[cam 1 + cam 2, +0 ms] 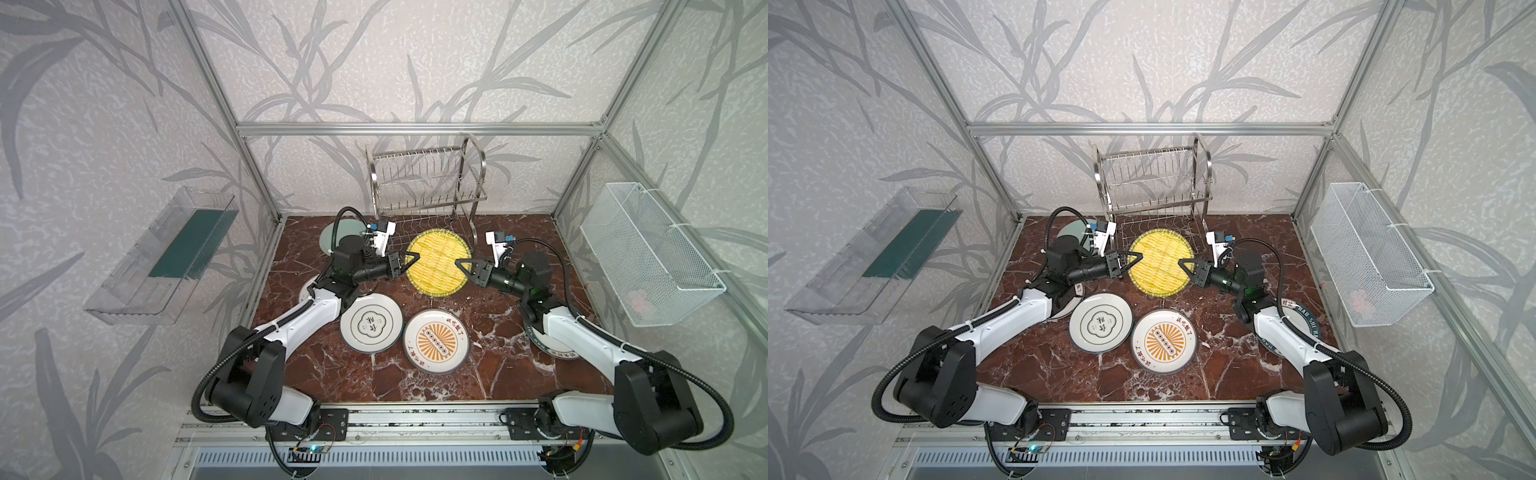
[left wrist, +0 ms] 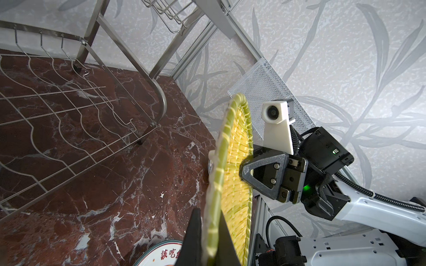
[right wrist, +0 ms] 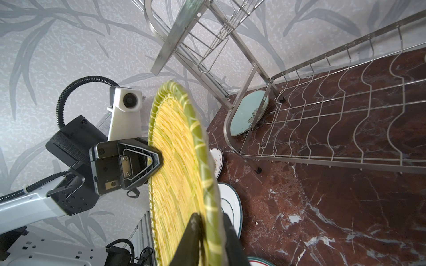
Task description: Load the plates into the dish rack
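The yellow ribbed plate [image 1: 438, 264] [image 1: 1160, 262] hangs above the table just in front of the dish rack [image 1: 428, 183] [image 1: 1154, 183], face up in both top views. My left gripper [image 1: 417, 257] [image 2: 207, 230] is shut on its left rim. My right gripper [image 1: 458, 262] [image 3: 208, 230] straddles the opposite rim, still part open, one finger on each side. Flat on the table lie the quatrefoil plate [image 1: 371, 322] and a sunburst plate [image 1: 435, 341]. The mint plate [image 3: 250, 115] lies by the rack's left foot. The teal-lettered plate [image 1: 1304, 320] is partly hidden under my right arm.
Another plate [image 1: 307, 291] peeks out under my left arm. A clear plastic tray [image 1: 162, 257] hangs on the left wall and a white mesh basket [image 1: 648, 253] on the right wall. The rack's lower wire tier [image 2: 69, 115] reaches forward, close to the held plate.
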